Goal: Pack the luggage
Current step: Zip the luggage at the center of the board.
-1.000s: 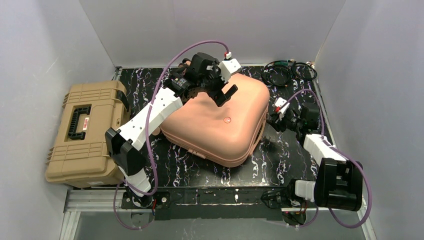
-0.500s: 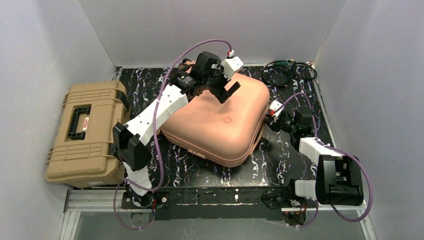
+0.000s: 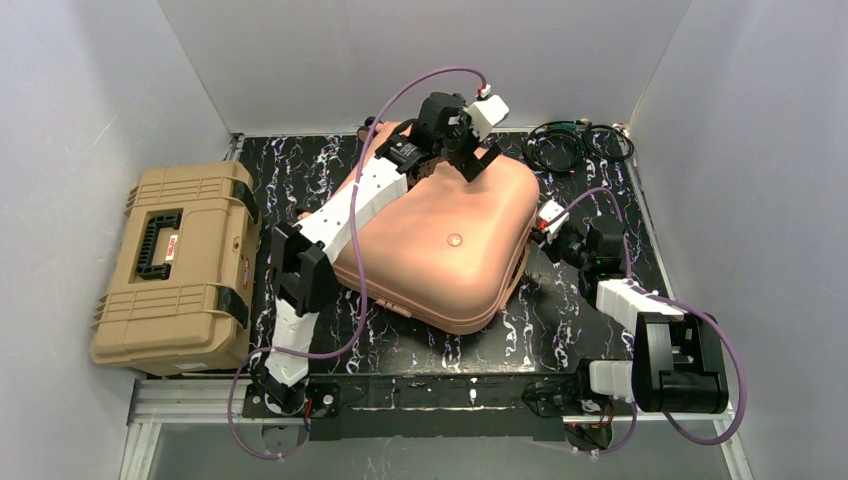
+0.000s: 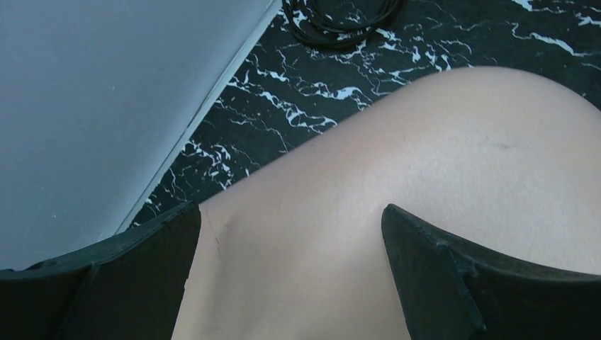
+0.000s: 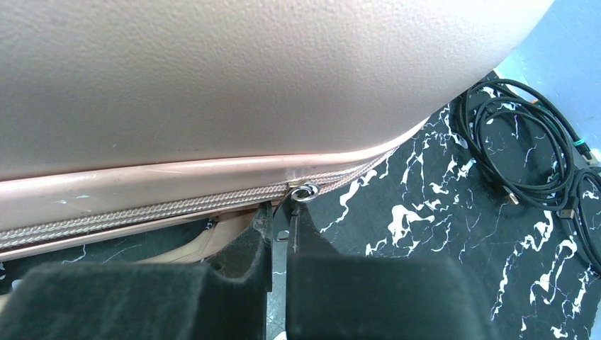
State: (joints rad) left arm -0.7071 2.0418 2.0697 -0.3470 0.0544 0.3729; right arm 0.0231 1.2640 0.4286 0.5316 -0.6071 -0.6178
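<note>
The closed peach-pink hard-shell suitcase (image 3: 440,250) lies skewed in the middle of the black marbled counter (image 3: 560,310). Its braided zipper seam (image 5: 142,212) runs lengthwise along the right flank. The right end effector (image 5: 281,227), the nearer one, faces that flank with its fingers drawn narrow, seemingly pinching the dark metal zipper pull (image 5: 285,212), so any tug should follow the seam. The left end effector (image 4: 290,234) hangs wide and empty over the shell's far corner. Only the right wrist view shows the zipper; from overhead it cannot be made out.
</note>
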